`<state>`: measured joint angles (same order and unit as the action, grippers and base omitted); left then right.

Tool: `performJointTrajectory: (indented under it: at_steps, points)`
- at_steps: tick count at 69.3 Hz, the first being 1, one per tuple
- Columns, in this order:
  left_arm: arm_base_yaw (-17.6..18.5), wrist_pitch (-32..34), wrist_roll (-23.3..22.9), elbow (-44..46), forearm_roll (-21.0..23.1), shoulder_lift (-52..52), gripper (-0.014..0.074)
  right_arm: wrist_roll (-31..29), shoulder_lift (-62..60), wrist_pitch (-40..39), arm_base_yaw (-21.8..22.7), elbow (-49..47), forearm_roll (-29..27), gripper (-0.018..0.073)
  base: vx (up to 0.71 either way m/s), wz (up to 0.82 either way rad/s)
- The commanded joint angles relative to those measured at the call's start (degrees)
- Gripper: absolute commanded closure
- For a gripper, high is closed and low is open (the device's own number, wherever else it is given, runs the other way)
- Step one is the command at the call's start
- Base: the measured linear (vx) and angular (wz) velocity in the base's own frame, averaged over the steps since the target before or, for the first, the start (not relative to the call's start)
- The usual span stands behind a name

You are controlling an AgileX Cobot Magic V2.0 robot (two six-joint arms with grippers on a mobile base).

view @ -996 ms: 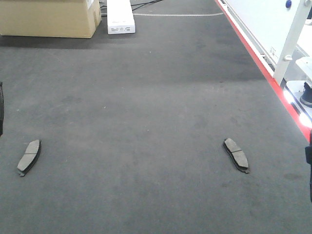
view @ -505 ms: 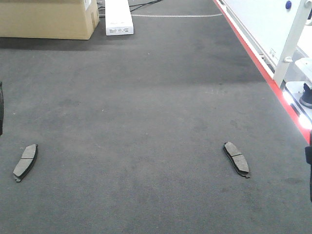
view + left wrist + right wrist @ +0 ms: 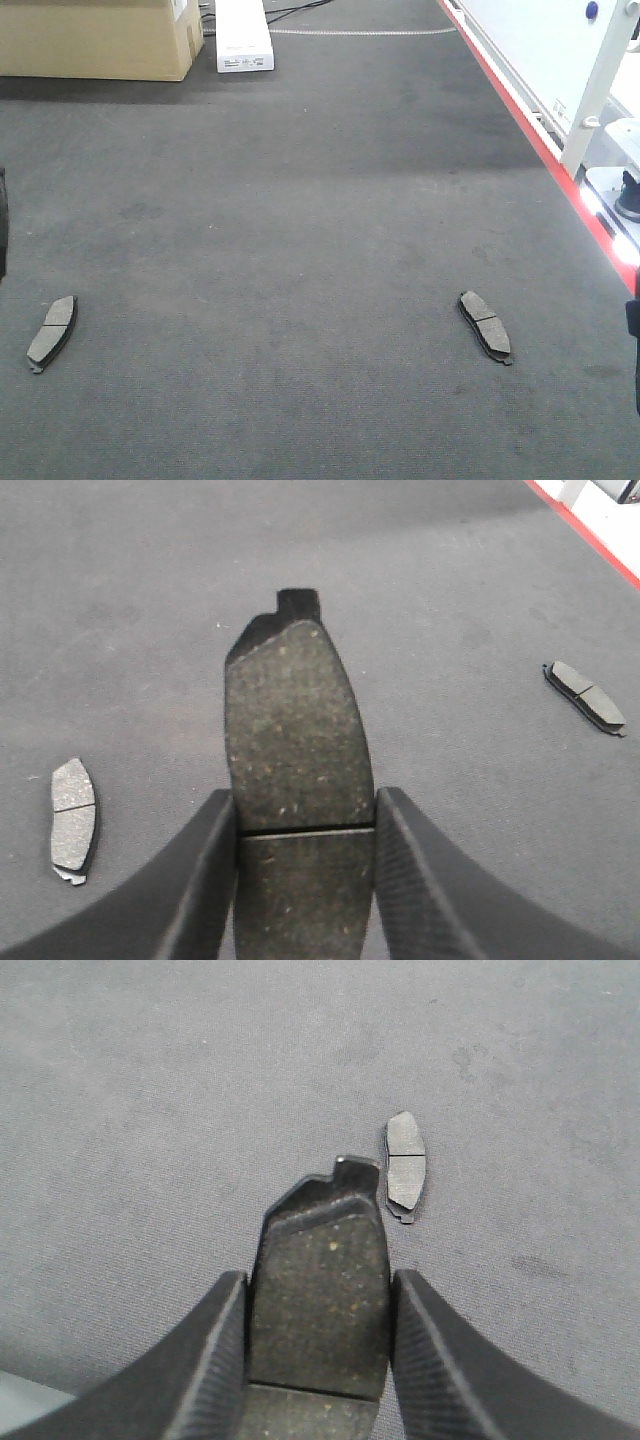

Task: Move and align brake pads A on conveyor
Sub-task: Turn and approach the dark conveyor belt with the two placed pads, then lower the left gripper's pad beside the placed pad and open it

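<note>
We see both jaws gripping one brake pad each, left-held pad [image 3: 298, 750] and right-held pad [image 3: 322, 1280], long axes toward 12 o'clock above the conveyor [image 3: 300, 220].

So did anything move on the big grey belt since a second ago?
Yes. The left brake pad slid toward the camera and a little left, and so did the cardboard box and white box at the far end, slightly. The right brake pad also slid toward the camera. For the last half second nothing moved. Each gripper holds a pad: left, right.
</note>
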<state>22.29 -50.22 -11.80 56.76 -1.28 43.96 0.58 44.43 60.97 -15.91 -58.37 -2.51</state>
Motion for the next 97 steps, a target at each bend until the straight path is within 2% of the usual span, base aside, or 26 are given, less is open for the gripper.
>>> performJointTrajectory:
  at_steps: [1, 10, 21, 35, 42, 51, 65, 82, 97]
  points:
    - [0.31, 3.38, -0.54, 1.60, 2.48, -0.26, 0.0603, -0.58, -0.08, -4.12, 0.07, -1.59, 0.02, 0.0567, 0.00, 0.00]
    - [0.31, 4.43, -0.54, 1.60, 2.63, -0.26, 0.0603, -0.58, -0.08, -4.12, 0.07, -1.59, 0.02, 0.0567, 0.00, 0.00]
    - [0.31, 9.21, -0.43, 1.81, 1.28, 3.65, 0.0603, -0.58, -0.08, -4.12, 0.07, -1.59, 0.02, 0.0567, 0.00, 0.00]
    - [0.31, 9.49, -0.55, 5.59, -3.59, 19.33, 0.0603, -0.58, -0.08, -3.88, 0.07, -1.59, 0.02, 0.0567, 0.00, 0.00]
    - [-0.14, 8.17, -0.55, 10.25, -4.12, 28.44, 0.0603, -0.58, -0.08, -3.88, 0.07, -1.59, 0.02, 0.0567, 0.00, 0.00]
    - [-1.86, 5.29, -0.87, 16.67, -4.12, 38.61, 0.0603, -0.58, -0.08, -3.88, 0.07, -1.59, 0.02, 0.0567, 0.00, 0.00]
    - [-6.69, 0.63, -0.94, 23.93, -3.24, 50.92, 0.0603, -0.58, -0.08, -3.88, 0.07, -1.59, 0.02, 0.0567, 0.00, 0.00]
    - [-11.72, -0.28, -0.94, 24.62, -2.62, 58.73, 0.0603, -0.58, -0.08, -3.88, 0.07, -1.59, 0.02, 0.0567, 0.00, 0.00]
    - [-12.94, -0.05, -0.94, 24.62, -1.65, 62.26, 0.0603, -0.58, -0.08, -3.88, 0.07, -1.59, 0.02, 0.0567, 0.00, 0.00]
